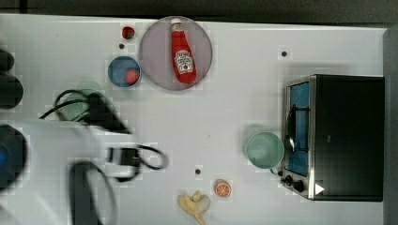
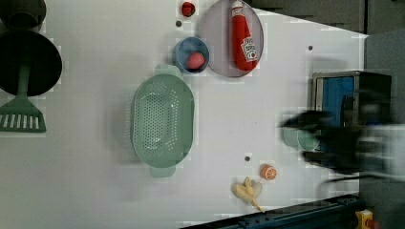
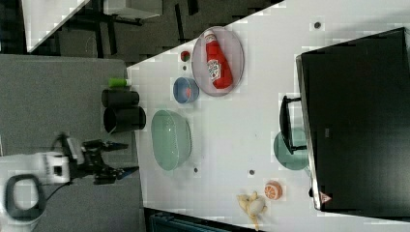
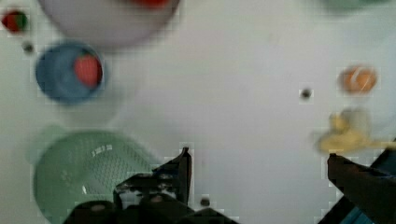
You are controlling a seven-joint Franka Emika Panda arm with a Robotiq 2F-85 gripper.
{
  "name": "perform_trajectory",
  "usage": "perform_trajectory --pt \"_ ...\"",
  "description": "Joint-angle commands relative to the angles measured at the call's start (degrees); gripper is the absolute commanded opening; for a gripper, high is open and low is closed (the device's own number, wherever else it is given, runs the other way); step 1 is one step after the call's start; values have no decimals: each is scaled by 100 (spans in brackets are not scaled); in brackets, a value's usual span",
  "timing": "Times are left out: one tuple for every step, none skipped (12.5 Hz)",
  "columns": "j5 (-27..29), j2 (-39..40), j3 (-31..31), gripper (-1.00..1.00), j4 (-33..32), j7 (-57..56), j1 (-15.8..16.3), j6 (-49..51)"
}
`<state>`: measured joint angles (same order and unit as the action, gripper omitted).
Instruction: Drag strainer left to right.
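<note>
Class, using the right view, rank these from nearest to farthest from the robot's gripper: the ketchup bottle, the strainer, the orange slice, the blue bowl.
The gripper, fingers open, sits at the right view's left, off the table edge.
1. Strainer: just right of the gripper.
2. Blue bowl: above the strainer.
3. Ketchup bottle on the plate, up and right, and orange slice, low and right: too close to call.

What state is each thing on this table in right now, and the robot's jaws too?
Strainer: upright on the table, empty, nothing gripping it.
Blue bowl: upright, holding a strawberry.
Ketchup bottle: lying flat on the plate.
Green cup: upright beside the oven.
Banana: peeled.
Gripper: jaws open, holding nothing.
</note>
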<state>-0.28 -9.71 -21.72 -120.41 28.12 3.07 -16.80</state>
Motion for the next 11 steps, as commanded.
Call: perform_trajectory --pt "-102 306 -490 100 36 2217 80 -661" --pt "-105 598 -665 100 33 2762 83 -920" --pt "-116 899 -805 100 32 3236 85 -1172" --pt "-134 1190 -910 100 24 3605 88 -1422" --pt "-135 1475 -992 100 10 3915 93 -1676" --pt "-136 1772 -1040 100 -7 4219 103 -1926" --pt "-145 2071 -1050 100 -15 4496 129 -2186" --pt "-162 2374 -1048 100 -14 4721 156 -2470" --pt "-202 2677 -1043 100 -13 4879 172 -2757" --pt "-311 2968 -1017 100 -15 4963 181 -3033" --pt "-458 3229 -967 100 -16 4983 187 -3306"
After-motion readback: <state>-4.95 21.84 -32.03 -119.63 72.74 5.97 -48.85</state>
